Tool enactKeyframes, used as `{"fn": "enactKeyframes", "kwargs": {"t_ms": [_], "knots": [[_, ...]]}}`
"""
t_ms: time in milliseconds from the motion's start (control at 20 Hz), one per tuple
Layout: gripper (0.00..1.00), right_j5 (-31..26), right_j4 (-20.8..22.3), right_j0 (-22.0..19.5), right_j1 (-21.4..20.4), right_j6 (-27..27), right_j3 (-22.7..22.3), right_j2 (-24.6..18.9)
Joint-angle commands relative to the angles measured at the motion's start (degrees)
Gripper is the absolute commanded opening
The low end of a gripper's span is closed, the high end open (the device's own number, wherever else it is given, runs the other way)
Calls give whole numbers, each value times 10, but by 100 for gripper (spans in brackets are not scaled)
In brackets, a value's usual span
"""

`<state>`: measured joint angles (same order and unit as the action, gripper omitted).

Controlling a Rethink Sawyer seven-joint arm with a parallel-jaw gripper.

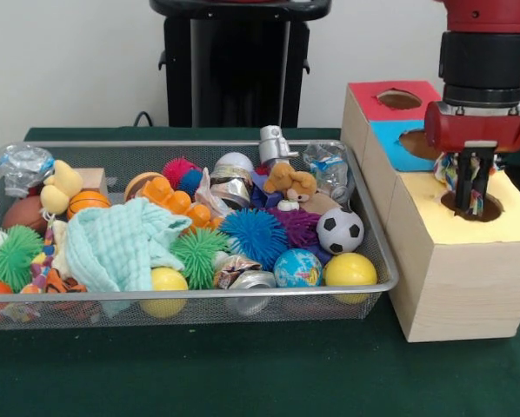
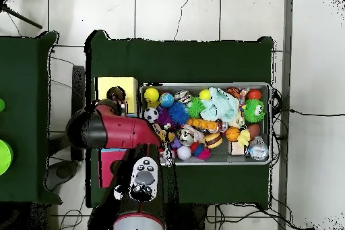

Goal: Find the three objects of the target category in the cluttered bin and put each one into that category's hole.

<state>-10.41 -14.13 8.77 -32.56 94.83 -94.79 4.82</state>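
Note:
My gripper [image 1: 473,193] hangs straight over the round hole [image 1: 474,207] in the yellow top of the wooden box [image 1: 456,278]. Its fingers are shut on a multicoloured rope toy [image 1: 451,171], whose lower end reaches into the hole. A similar rope toy [image 1: 47,262] lies at the left end of the wire bin [image 1: 190,292]. The box also has a blue-topped hole [image 1: 416,144] and a red-topped hole [image 1: 399,99] behind. In the overhead view the red arm [image 2: 111,127] covers the gripper, beside the yellow hole [image 2: 116,94].
The bin [image 2: 202,84] is packed: soccer ball [image 1: 340,230], yellow ball [image 1: 350,269], globe ball [image 1: 297,268], blue spiky ball [image 1: 254,234], green spiky ball [image 1: 196,252], teal cloth [image 1: 121,243], crushed can [image 1: 253,280], plastic bottle [image 1: 331,169], teddy [image 1: 290,181], rubber duck [image 1: 60,187].

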Motion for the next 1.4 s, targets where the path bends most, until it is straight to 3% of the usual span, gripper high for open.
{"fn": "enactKeyframes", "kwargs": {"t_ms": [50, 200, 450, 750, 1050, 1400], "knots": [[0, -14, 0, -11, 92, 114, -70, -43], [0, 10, 3, -19, 131, 94, -24, -55], [0, 33, 8, -17, 164, 77, 30, -51], [0, 58, 28, -44, 208, 51, 86, -82], [0, 99, 94, -116, 262, 4, 132, -168], [0, 73, 187, -199, 316, -39, 169, -273]]}}
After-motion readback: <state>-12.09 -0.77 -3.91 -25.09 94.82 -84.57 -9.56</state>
